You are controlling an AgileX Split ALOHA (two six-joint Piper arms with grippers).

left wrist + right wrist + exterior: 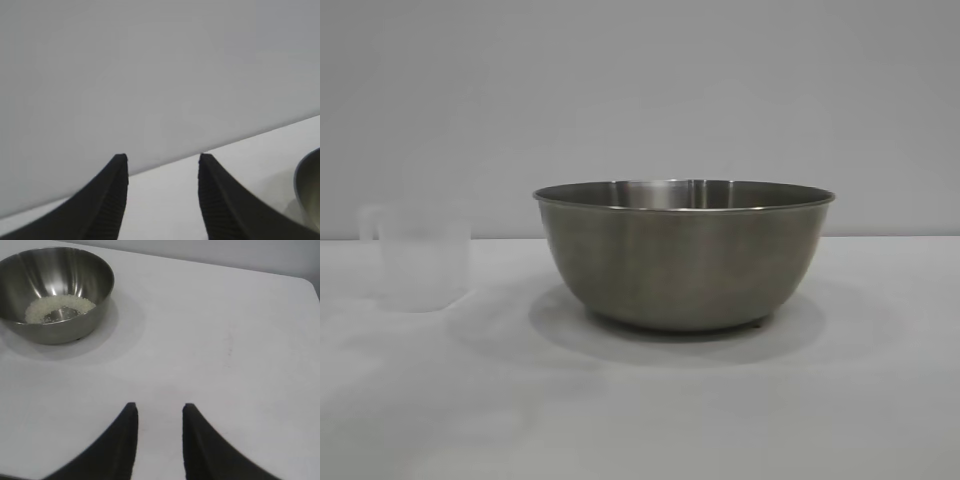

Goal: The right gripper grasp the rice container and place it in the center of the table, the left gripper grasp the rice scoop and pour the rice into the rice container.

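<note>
The rice container (685, 255), a large steel bowl, stands upright on the white table (640, 410) near the middle. Rice (60, 307) lies as a thin ring of off-white grains on its bottom, seen in the right wrist view where the container (55, 290) stands well away from my right gripper (159, 407). That gripper is open with nothing between its fingers. The rice scoop (420, 258), a frosted plastic cup, stands upright on the table to the left of the container. My left gripper (162, 157) is open and empty, with only the container's rim (310, 185) at the view's edge.
A plain grey wall (640, 90) runs behind the table. In the right wrist view the table's rounded corner (310, 285) shows far off. Neither arm appears in the exterior view.
</note>
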